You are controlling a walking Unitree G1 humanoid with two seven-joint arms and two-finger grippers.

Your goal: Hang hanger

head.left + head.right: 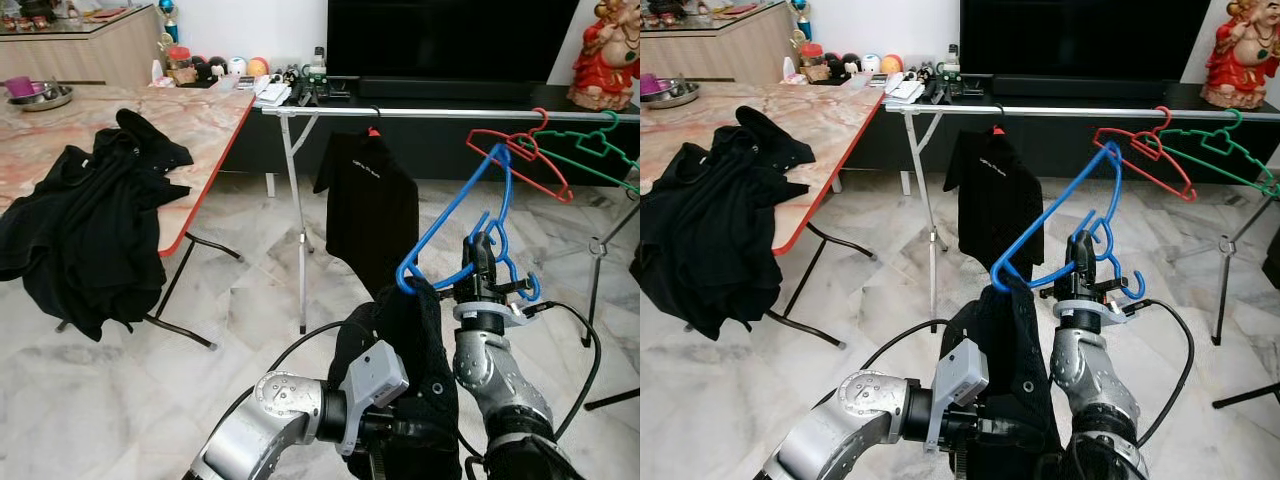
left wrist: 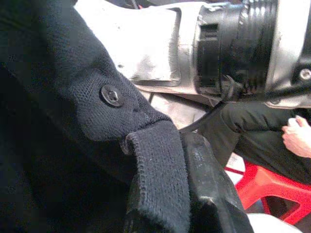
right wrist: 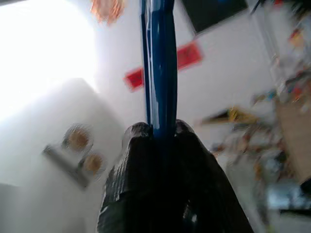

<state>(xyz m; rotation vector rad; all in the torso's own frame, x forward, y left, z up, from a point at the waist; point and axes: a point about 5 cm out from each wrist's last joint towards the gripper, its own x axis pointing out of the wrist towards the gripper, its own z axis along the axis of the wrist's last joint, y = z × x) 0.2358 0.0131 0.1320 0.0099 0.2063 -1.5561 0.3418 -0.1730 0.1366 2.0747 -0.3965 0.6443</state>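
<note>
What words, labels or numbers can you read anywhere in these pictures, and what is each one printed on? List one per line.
Small white chest print on the hanging black shirt: too small to read.
Bottles and jars on the sideboard: labels too small to read.
Nothing else carries legible text.

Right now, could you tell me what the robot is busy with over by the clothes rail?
The robot's right gripper is shut on a blue hanger, held up in front of the clothes rail. The left gripper is clamped on a black garment whose top is draped over one end of that hanger. The hanger is not on the rail yet. A black shirt, a red hanger and a green hanger already hang there, and more black clothes lie on the table.
</note>
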